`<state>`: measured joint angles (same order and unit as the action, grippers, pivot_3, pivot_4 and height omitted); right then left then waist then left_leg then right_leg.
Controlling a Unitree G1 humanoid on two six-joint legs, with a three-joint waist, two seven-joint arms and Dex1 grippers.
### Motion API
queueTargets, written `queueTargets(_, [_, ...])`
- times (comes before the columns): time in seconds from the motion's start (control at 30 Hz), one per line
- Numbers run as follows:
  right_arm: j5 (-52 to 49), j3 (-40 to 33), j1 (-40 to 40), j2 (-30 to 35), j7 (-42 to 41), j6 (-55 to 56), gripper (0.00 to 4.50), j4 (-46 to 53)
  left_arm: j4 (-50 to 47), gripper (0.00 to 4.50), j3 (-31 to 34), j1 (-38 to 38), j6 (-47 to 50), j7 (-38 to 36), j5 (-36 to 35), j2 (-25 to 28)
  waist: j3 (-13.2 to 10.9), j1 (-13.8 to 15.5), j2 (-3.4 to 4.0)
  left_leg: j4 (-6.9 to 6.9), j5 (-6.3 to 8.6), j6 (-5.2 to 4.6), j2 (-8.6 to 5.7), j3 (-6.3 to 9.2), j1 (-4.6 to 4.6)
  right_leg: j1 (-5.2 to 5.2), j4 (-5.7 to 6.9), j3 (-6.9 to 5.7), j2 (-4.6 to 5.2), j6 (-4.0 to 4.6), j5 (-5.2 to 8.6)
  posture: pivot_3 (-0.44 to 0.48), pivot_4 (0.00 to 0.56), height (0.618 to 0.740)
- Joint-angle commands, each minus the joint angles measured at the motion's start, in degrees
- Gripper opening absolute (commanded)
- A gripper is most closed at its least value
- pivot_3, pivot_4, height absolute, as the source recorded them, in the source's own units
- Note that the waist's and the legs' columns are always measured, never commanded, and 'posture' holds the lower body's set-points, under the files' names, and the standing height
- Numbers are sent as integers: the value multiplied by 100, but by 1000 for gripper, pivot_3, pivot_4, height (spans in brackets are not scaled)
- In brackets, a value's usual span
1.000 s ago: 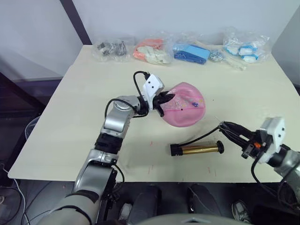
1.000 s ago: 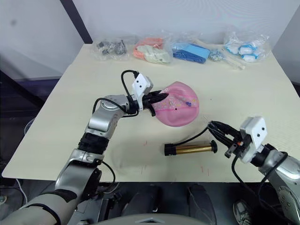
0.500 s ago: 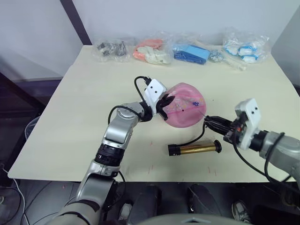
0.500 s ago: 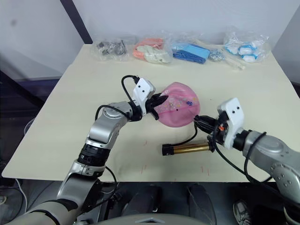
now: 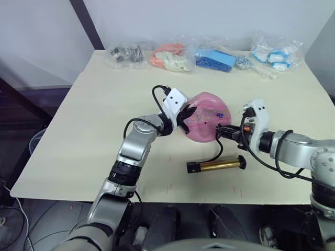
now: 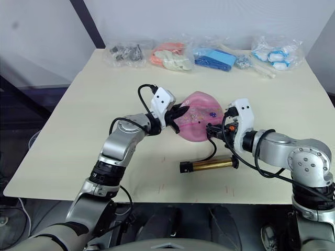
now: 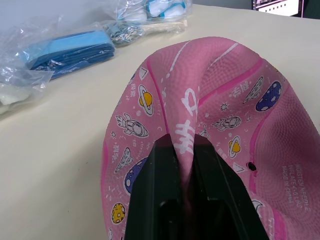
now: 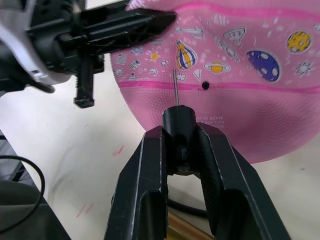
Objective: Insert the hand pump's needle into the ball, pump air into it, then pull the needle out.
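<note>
The pink ball, dented and folded, lies near the middle of the table. The left gripper is at the ball's left side, its 2 black fingers closed on a pinched fold of the ball's rubber. The right gripper is just right of the ball, its fingers clamped on the black fitting that carries the needle. The needle's tip points at the ball, just beside the black valve hole. The hand pump lies flat on the table just in front of the ball, its black hose curving up to the right gripper
</note>
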<state>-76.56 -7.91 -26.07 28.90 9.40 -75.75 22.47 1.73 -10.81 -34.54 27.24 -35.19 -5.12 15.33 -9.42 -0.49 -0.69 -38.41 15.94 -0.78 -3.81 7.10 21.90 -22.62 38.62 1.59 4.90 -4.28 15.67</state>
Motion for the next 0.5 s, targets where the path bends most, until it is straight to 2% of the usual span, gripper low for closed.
queueTargets(0.03, [-412,76,-208,-163,531,-149,334,-262,59,65,-135,73,36,-6,35,-44,0,-3,0,0,0,0,0,-1,0,0,1,1,0,0,0,0,150,740])
queueTargets(0.23, [-970,167,-339,-337,1314,-91,334,-701,57,65,-138,125,16,-15,26,-52,1,-8,1,0,0,0,0,-1,0,0,0,1,0,0,0,0,150,740])
queueTargets(0.5, [-1416,382,-384,-311,1880,66,334,-1019,134,65,-136,120,-46,15,23,-125,2,-10,2,0,10,-18,0,0,-1,1,2,0,-1,0,0,0,150,740])
